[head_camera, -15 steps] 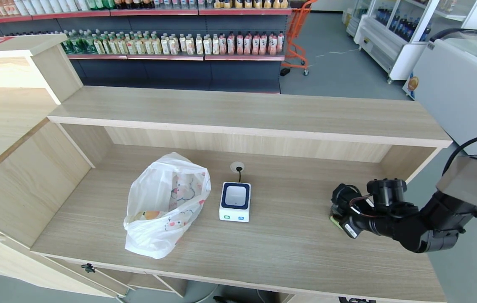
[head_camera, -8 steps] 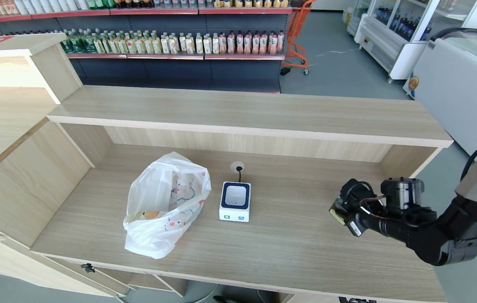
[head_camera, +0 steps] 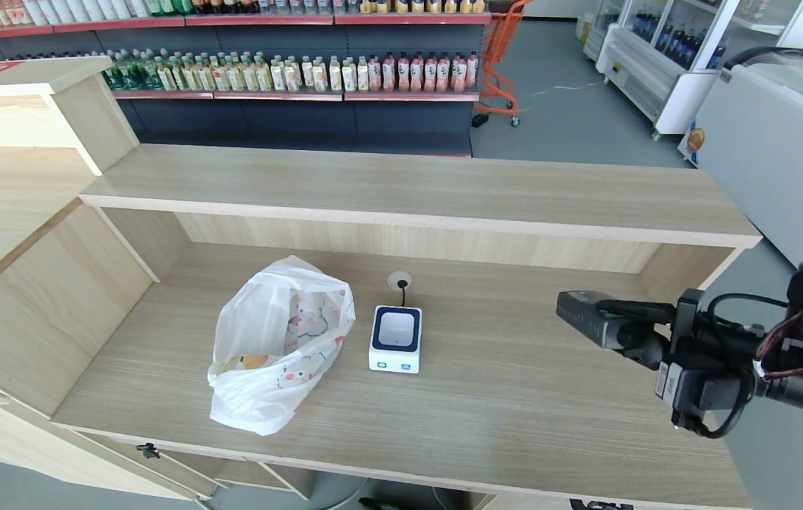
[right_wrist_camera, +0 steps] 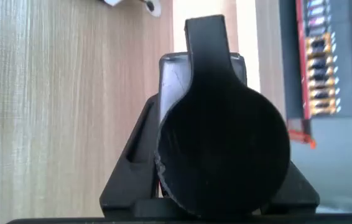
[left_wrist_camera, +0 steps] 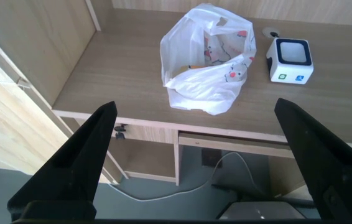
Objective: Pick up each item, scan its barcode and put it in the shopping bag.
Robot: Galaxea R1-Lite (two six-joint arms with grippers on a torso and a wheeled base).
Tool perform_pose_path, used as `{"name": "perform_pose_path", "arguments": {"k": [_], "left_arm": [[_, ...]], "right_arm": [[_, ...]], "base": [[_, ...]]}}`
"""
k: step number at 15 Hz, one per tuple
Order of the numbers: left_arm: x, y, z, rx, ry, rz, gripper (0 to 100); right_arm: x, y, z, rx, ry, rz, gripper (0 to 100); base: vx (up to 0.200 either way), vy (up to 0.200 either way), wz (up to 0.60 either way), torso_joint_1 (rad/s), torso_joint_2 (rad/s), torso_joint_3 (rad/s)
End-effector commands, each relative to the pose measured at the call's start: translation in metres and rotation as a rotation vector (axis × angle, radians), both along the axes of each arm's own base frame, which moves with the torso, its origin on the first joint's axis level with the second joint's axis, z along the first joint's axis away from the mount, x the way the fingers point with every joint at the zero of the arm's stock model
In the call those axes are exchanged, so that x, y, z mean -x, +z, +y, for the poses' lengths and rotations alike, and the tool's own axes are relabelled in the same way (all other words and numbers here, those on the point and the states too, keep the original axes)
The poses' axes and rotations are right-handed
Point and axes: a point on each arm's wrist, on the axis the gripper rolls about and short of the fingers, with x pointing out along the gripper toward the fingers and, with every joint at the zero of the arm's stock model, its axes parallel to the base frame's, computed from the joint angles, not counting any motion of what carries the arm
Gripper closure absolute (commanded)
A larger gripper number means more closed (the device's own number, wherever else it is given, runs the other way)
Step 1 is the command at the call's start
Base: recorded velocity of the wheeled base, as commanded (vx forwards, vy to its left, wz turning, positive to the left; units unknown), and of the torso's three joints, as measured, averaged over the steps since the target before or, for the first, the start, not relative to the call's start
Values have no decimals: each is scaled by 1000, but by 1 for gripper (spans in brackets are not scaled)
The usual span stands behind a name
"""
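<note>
- While the right hand [head_camera: 596, 320] hangs above the table [head_camera: 500, 397], well to the right of the scanner [head_camera: 397, 338], it grips a dark item: a dark round shape [right_wrist_camera: 222, 149] sits close before its wrist camera.
- Left hand [left_wrist_camera: 194, 107]: spread wide and empty, off the table's near edge, to the left of the scanner.
- Bag [head_camera: 281, 343]: just left of the scanner, mouth open, goods inside.
- Step, as judged: bringing an item to the scanner. Done well, the hand would travel level to a spot over the scanner's dark window, turn the barcode face down toward it, and pause close above without touching. Only after that should it carry on left of the scanner to the bag's mouth and let go low, so the thin plastic does not fold shut.
- Writing: none legible. The bag carries a cartoon print [head_camera: 302, 368]. The scanner's front shows a green and a blue mark [head_camera: 394, 367]. Stickers [head_camera: 667, 379] on the right arm are too small to read.
</note>
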Motion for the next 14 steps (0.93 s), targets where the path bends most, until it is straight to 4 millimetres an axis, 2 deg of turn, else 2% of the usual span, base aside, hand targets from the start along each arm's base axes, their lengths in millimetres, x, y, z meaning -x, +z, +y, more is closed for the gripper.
{"name": "perform_pose_path", "arguments": {"k": [1, 2, 4, 6, 8, 10, 14], "left_arm": [[0, 0, 0, 0, 1, 1, 0], [0, 0, 0, 0, 1, 1, 0], [0, 0, 0, 0, 1, 1, 0], [0, 0, 0, 0, 1, -1, 0], [0, 0, 0, 0, 1, 1, 0], [0, 0, 0, 0, 1, -1, 0], [0, 0, 0, 0, 1, -1, 0]], "right_arm": [[19, -1, 33, 113, 402, -170, 100], [31, -15, 46, 164, 565, -171, 100], [44, -31, 46, 247, 663, -126, 100], [50, -34, 47, 310, 719, -223, 100], [52, -33, 59, 307, 814, -316, 100], [53, -32, 62, 308, 852, -381, 100], [61, -32, 71, 304, 914, -432, 100]], "base": [[0, 0, 0, 0, 0, 0], [0, 0, 0, 0, 0, 0], [0, 0, 0, 0, 0, 0], [0, 0, 0, 0, 0, 0], [0, 0, 0, 0, 0, 0], [0, 0, 0, 0, 0, 0], [0, 0, 0, 0, 0, 0]]}}
